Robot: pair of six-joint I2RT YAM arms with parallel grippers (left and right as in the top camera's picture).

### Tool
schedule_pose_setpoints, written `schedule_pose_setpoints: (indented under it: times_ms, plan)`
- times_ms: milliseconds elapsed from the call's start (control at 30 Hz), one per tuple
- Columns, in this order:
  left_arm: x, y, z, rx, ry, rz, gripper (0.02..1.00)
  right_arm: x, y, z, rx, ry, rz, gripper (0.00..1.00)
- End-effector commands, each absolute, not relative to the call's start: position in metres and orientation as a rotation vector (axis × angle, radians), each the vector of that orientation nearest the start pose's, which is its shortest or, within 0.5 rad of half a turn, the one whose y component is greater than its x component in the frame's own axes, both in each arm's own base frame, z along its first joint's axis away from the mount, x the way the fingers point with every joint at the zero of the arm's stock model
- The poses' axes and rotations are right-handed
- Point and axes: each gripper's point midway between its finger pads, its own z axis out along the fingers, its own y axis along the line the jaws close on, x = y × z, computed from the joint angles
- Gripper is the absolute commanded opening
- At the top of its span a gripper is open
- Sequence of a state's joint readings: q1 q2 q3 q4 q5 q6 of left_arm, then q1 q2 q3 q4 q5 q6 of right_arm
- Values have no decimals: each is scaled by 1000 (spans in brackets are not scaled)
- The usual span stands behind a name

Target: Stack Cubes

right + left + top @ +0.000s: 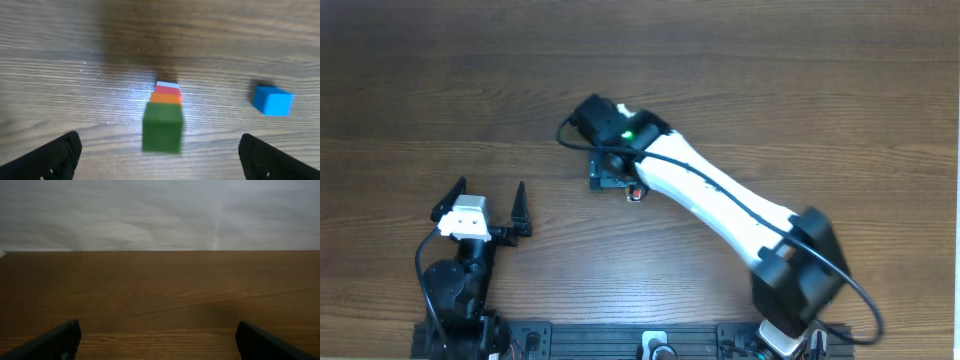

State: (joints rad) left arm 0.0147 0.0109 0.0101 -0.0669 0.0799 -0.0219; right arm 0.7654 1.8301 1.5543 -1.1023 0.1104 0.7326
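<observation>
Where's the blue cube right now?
In the right wrist view the blue cube sits alone on the wooden table, apart from the green-topped stack beneath the open right gripper.

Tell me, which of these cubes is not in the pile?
The blue cube. It sits alone on the table, apart from the rest, which are piled up under the green cube.

Below the right gripper (pixel 160 150), its fingers (pixel 55 155) spread wide, a green cube (pixel 161 127) tops a stack (pixel 164 107) over orange (pixel 166 98) and red (pixel 167 90) cubes on the wooden table (pixel 60 60), with a blue cube (pixel 272 100) standing apart.
</observation>
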Motion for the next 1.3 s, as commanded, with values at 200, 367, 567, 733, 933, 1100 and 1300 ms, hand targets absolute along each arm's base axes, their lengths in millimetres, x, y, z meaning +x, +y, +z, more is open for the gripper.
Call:
schedule_pose_setpoints:
  times_ms: [200, 367, 567, 733, 933, 1100, 1300]
  plan:
    - [246, -12, 159, 52, 1636, -70, 1000, 300, 182, 188, 20, 2826, 100, 991]
    - [246, -12, 159, 52, 1636, -70, 998, 293, 152, 142, 40, 2928, 24, 993]
    - [246, -12, 159, 52, 1636, -70, 1000, 283, 135, 85, 60, 2983, 21, 991]
    - [246, -12, 159, 52, 1636, -70, 998, 279, 130, 54, 23, 2992, 15, 978]
    - [246, -12, 159, 52, 1636, -69, 998, 282, 133, 23, -65, 3029, 4, 972]
    - [246, -12, 159, 52, 1636, -70, 1000, 287, 133, 10, -78, 3039, -5, 967]
    - [246, -12, 159, 52, 1636, -70, 1000, 288, 129, 7, -57, 3042, -9, 939]
